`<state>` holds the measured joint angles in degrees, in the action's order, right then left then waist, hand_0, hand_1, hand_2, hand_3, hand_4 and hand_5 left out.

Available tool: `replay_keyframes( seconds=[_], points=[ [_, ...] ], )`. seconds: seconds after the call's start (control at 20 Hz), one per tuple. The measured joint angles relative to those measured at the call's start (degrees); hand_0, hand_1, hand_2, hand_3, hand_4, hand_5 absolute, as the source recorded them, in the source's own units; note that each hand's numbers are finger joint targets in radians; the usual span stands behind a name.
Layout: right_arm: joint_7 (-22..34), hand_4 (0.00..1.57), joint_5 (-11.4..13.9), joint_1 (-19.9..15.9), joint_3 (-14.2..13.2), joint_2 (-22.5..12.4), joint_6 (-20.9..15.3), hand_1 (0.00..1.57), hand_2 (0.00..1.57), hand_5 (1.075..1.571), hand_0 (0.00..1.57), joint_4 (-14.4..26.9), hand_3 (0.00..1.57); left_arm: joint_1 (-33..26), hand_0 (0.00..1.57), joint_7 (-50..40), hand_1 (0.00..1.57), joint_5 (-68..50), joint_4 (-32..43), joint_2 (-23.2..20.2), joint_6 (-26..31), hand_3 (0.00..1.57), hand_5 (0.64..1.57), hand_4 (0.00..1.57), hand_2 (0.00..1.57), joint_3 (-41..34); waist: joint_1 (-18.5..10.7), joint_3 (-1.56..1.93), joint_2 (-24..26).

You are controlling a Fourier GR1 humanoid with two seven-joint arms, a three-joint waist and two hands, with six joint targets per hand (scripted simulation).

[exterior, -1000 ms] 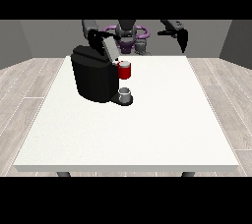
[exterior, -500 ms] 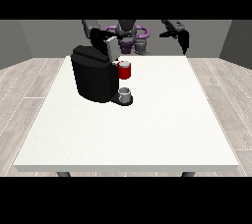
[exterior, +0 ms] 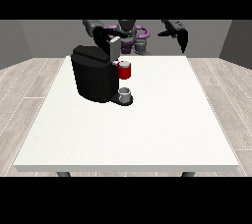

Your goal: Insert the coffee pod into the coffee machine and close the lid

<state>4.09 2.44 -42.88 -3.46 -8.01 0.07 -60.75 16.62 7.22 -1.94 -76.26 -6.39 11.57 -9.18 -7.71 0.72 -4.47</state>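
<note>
Front view: can't pick out the pod for sure. Coffee machine (exterior: 94,73) sits just below the hand at the view's left (exterior: 102,35), which has crept nearer its raised lid (exterior: 114,48) — I read that as closing next. Fingers: can't tell. Hand at the view's right (exterior: 181,37) hangs well clear, holding nothing.

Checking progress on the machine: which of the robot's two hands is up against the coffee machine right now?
The hand at the view's left, just above the black coffee machine. The hand at the view's right hangs off beyond the table's far edge, apart from the machine.

No legible text or labels anywhere.
</note>
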Motion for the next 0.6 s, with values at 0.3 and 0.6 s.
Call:
replay_keyframes(
  seconds=[0.3,0.6],
  points=[
    [-4.1,0.18,1.0,0.1,3.1,1.9,1.5,0.0,0.0,1.571,0.0,-1.9,0.0,-1.1,0.0,1.8,0.0,1.3,-1.1,2.5,-1.3,0.0,1.571,0.19,0.0,2.3,-0.7,-0.45,1.3],
    [-10.2,0.28,-1.1,8.3,9.0,6.3,2.6,0.0,0.0,1.571,0.0,-6.3,0.0,-4.0,0.0,3.6,0.0,1.2,0.1,3.1,-2.4,0.0,1.571,0.19,0.0,2.1,2.5,-0.67,5.1]
  ],
)
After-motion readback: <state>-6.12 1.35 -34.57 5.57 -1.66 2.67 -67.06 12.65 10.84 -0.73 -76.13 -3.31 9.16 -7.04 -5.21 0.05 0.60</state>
